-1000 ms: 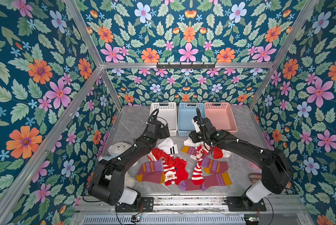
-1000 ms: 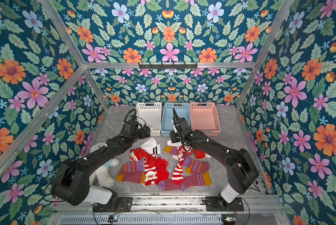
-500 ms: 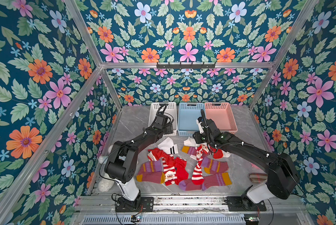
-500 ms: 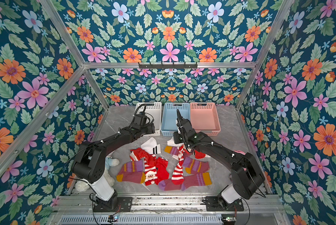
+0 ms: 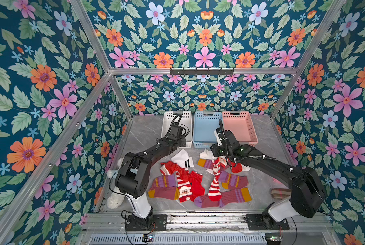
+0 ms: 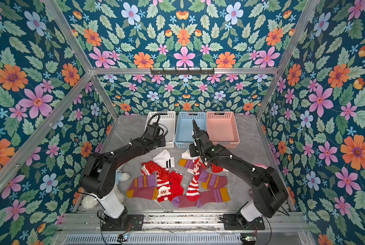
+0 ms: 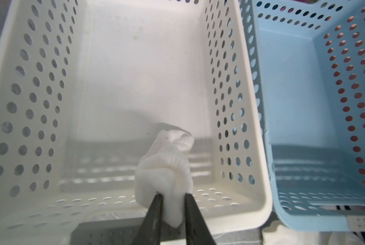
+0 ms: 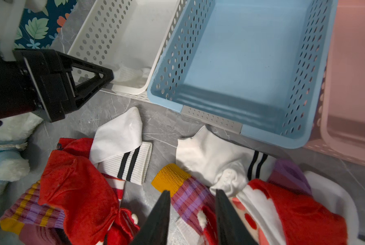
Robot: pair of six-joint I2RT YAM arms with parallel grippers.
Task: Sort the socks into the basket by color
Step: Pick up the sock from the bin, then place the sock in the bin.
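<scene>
My left gripper (image 7: 172,194) is shut on a bunched white sock (image 7: 166,167) that hangs just inside the near wall of the white basket (image 7: 39,95). In both top views this gripper (image 5: 181,144) (image 6: 163,142) sits at that basket's front edge. My right gripper (image 8: 191,191) is open and holds nothing. It hovers over a maroon sock with a mustard toe (image 8: 177,180), beside a white sock with two black stripes (image 8: 209,157). Another white striped sock (image 8: 122,135) lies close by. Red, Santa (image 5: 184,191) and maroon socks (image 5: 162,188) are spread across the table's middle.
A blue basket (image 5: 207,127) and a pink basket (image 5: 238,127) stand to the right of the white basket (image 5: 166,127) at the back. A white teddy bear (image 5: 113,199) lies by the left arm's base. A plaid item (image 5: 280,193) lies beside the right arm.
My left gripper is still at the white basket's front edge. The right gripper has shifted slightly to the right and stays open.
</scene>
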